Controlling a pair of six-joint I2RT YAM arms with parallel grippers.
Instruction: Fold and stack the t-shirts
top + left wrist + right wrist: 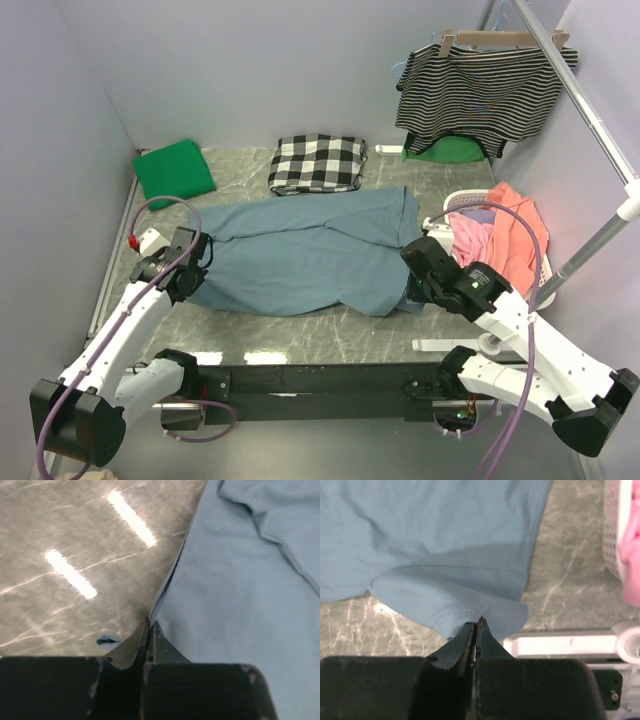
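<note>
Blue t-shirt (pixel 300 255): spread on surface (pixel 300 325).
Left gripper (pixel 149 626): clamped on its edge.
Right gripper (pixel 478 625): clamped on sleeve hem.

Mounted on a black base bar (pixel 310 385), the left arm (pixel 115 335) and right arm (pixel 520 320) have white shells, black joints and purple cables (pixel 163 198), a red plug (pixel 132 241) on the left arm's end far from the bar, and dark, scuffed, pointed fingers (pixel 165 652).
</note>
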